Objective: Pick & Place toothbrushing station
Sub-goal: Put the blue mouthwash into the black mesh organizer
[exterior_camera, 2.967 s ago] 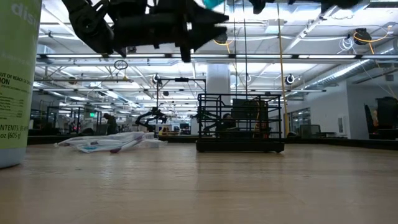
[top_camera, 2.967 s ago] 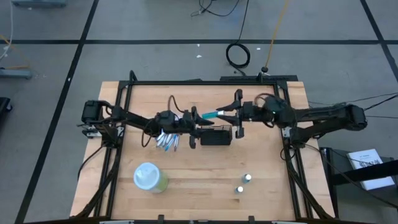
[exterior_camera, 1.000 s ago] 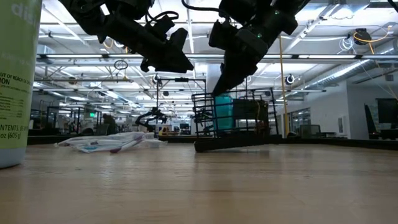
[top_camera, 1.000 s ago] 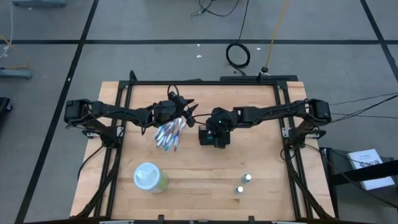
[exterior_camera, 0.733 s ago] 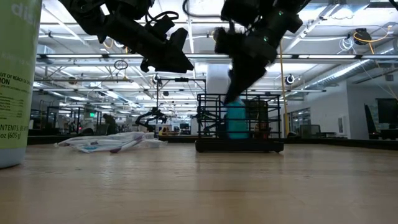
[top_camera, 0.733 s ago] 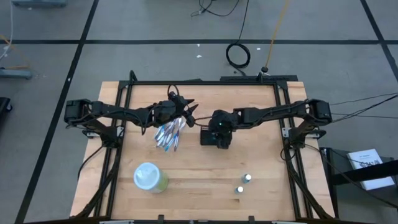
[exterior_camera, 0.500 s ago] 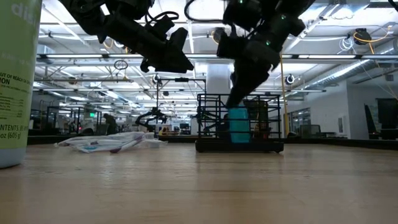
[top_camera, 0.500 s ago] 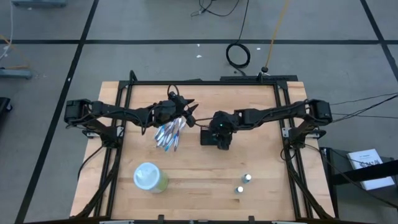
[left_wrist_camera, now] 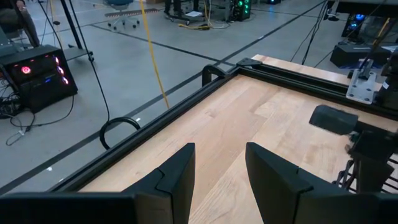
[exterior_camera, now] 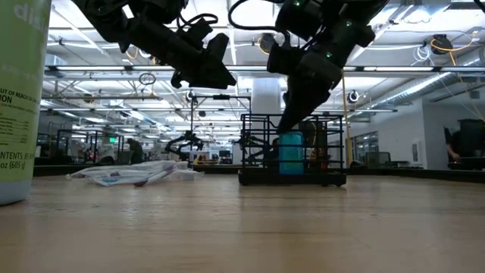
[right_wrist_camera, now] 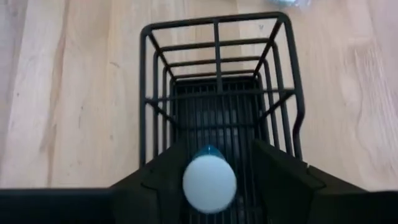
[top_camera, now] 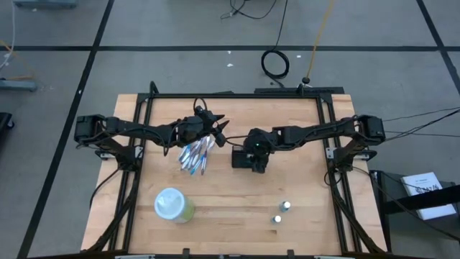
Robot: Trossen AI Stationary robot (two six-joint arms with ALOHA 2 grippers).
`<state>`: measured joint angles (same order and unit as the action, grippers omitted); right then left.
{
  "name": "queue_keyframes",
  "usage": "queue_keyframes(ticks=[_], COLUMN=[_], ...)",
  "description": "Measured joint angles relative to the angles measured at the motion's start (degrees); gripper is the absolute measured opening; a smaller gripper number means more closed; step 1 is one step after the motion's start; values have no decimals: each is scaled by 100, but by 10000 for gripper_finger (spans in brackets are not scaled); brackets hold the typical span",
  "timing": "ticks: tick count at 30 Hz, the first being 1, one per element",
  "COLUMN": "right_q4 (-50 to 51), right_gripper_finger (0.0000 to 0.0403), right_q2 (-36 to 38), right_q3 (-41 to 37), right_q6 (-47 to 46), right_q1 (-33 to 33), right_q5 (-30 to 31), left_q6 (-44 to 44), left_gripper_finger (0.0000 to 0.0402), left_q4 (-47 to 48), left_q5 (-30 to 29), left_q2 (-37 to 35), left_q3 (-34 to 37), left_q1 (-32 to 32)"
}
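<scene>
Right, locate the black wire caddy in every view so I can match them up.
High view: caddy mid-table, under the right gripper.
Low view: caddy centre, standing flat on the table.
Left wrist view: only a wire corner at the edge, likely the caddy.
Right wrist view: caddy fills the centre.
Shared landmark: the teal tube standing inside it.

Grey floor (top_camera: 180,29) w/ dark lines, ceiling strip lights (exterior_camera: 424,70), wood table (top_camera: 230,208).
</scene>
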<state>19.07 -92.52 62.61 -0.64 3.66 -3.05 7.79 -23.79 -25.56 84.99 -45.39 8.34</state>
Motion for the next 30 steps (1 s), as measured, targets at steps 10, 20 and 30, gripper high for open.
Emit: queue_keyframes(ticks=[10,20,30], right_q4=[158,1838,1920], right_gripper_finger=[175,173,170], right_q2=[957,2351,2488], right_q3=[0,2,2], right_q6=[-162,-1528,-2751], right_q1=[-74,-1395,-3391], right_q5=[-22,-732,-288], left_q6=[-2,-6,-476], left_gripper_finger=[150,150,150], left_q4=[-7,0,1007], left_q5=[0,4,367], left_q2=[0,0,-1240], left_q3=[-1,-2,-15], left_q1=[0,-9,-198])
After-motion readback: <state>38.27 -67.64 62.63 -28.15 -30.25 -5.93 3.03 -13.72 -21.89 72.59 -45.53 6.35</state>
